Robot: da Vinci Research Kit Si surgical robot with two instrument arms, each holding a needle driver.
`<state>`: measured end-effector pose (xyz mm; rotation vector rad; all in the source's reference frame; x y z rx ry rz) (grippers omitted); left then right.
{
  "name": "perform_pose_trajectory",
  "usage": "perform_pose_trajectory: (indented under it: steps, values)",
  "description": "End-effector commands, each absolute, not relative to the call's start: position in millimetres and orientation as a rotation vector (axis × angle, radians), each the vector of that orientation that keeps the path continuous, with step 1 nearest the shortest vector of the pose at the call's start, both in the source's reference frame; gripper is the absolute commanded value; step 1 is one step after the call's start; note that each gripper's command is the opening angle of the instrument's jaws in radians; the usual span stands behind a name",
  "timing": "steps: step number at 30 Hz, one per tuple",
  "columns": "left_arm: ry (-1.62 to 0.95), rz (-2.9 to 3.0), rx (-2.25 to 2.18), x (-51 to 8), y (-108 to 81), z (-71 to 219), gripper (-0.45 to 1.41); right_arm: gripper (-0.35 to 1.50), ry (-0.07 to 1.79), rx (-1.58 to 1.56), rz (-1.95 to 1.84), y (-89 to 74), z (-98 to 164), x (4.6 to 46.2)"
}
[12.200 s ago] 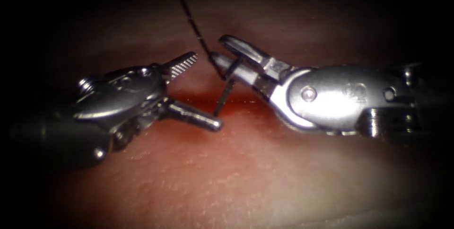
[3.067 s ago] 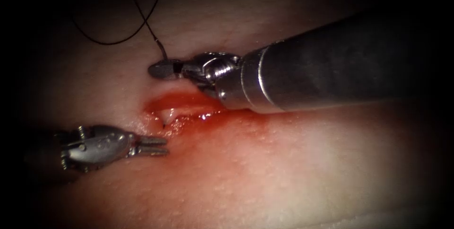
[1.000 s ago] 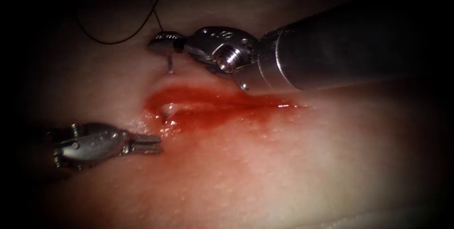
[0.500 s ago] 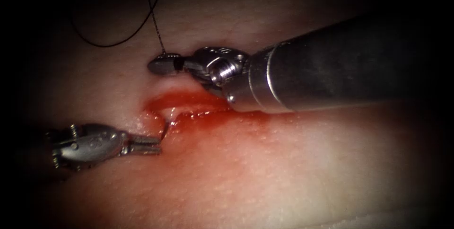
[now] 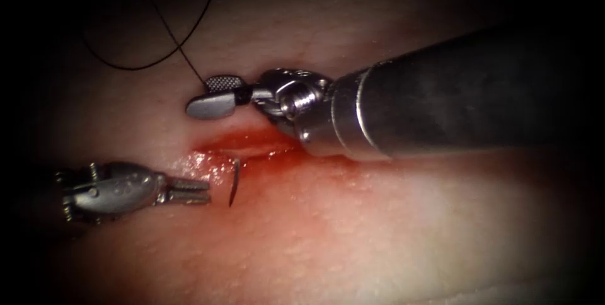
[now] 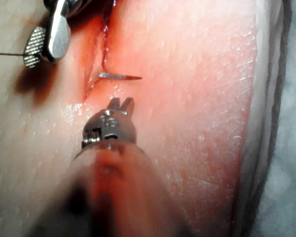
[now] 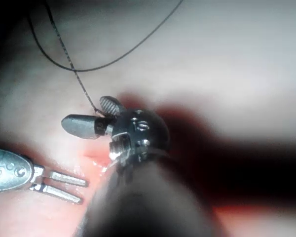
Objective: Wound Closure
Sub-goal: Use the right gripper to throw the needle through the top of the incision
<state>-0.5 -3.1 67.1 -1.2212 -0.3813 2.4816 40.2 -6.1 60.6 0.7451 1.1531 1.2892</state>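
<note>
Steel needle [image 5: 234, 182] pokes out of the tissue [image 5: 353, 235] at the cut [image 5: 242, 144], tip pointing toward six o'clock — just at three o'clock of the left tool [image 5: 189, 191], jaws slightly parted, empty. The right tool [image 5: 214, 96] at twelve o'clock — jaws open, empty, thread [image 5: 151, 65] trailing behind.

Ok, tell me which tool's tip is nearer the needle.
The left arm's tool: its slightly parted, empty jaws sit just left of the needle, whose tip sticks out of the tissue. The right arm's tool sits above the cut, open.
</note>
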Motion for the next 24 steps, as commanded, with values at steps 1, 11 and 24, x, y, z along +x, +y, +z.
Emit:
perform_pose_trajectory:
  steps: [1,11,24]
  values:
    - [-0.335,2.490,-1.269,-1.2,-2.7,67.5,0.09,1.28,1.170,0.719,1.264,-4.9,62.0,40.0]
    - [-0.130,2.587,-1.451,-2.6,-2.7,67.5,0.29,1.18,1.221,0.653,1.329,-2.1,62.3,35.0]
    - [0.038,2.541,-1.587,-5.8,-2.7,68.3,0.22,0.91,1.215,0.597,1.361,-2.2,62.6,33.2]
